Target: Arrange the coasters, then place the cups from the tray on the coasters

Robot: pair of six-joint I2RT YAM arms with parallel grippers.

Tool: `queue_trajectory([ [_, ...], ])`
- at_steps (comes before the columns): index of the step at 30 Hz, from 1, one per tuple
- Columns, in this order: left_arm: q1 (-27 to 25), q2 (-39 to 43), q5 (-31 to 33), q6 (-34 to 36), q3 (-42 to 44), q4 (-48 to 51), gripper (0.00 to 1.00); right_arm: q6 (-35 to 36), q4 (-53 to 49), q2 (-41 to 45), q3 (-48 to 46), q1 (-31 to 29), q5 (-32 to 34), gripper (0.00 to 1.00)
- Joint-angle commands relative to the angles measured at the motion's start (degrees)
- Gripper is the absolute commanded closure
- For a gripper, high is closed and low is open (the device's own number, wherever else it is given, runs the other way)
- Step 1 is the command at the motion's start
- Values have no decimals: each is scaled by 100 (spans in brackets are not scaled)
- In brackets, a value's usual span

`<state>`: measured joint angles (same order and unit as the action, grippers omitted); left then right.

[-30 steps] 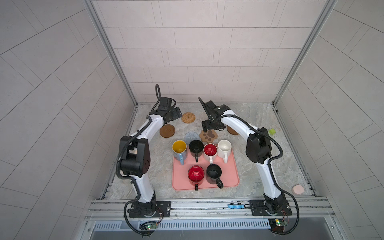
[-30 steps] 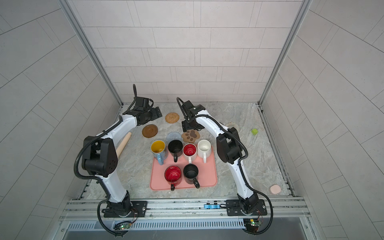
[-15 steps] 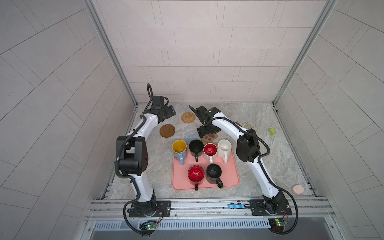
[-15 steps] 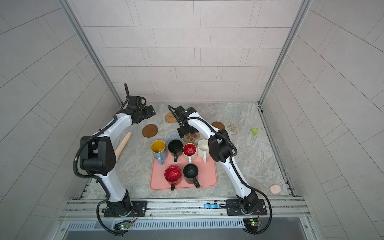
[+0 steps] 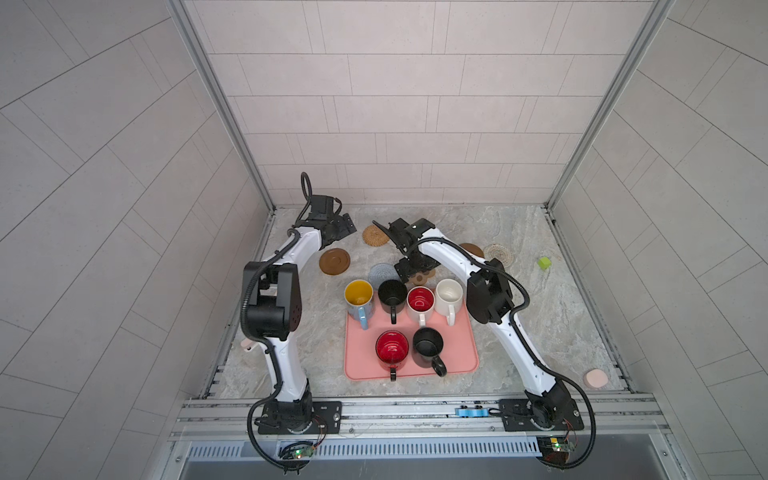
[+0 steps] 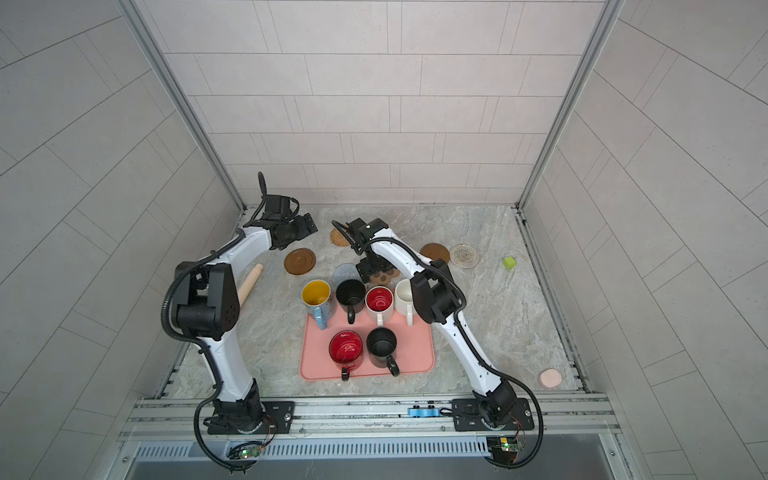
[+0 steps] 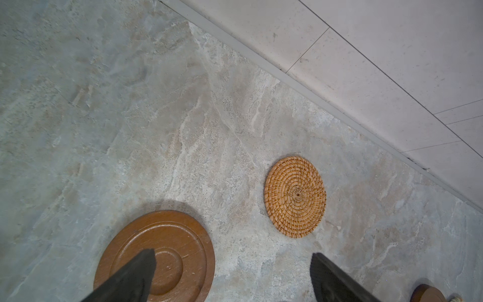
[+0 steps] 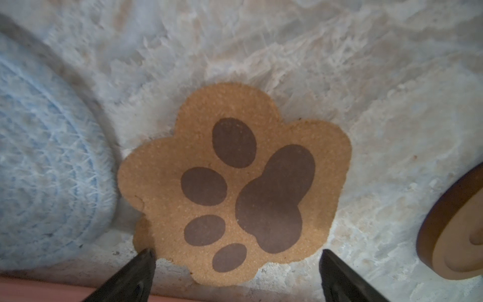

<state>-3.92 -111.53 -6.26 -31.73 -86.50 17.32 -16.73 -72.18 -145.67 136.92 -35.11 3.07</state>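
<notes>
Paw-shaped coaster [image 8: 235, 183] lies flat just ahead of the right jaws, spread wide and empty

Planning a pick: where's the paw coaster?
In both top views the paw coaster lies behind the tray, right of the grey-blue coaster, under the right gripper.

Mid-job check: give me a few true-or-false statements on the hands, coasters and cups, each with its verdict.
1. The right hand is shut on the paw coaster. False: it is open at the coaster, gripping nothing.
2. The left hand is open and empty. True.
3. The rattan coaster lies on the tray. False: it lies on the table, off the tray.
4. The red mug stands on the tray beside a black mug. True.
</notes>
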Motion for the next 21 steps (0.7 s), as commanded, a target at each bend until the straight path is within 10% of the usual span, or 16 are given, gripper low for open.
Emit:
queue_trajectory([
  [1, 14, -87, -15, -143, -245, -105, 0, -88, -278, -212, 50, -22, 203, 0],
  [21, 17, -117, -6, -361, -209, -263, 0, -366, 819, -493, 265, 498, 453, 0],
])
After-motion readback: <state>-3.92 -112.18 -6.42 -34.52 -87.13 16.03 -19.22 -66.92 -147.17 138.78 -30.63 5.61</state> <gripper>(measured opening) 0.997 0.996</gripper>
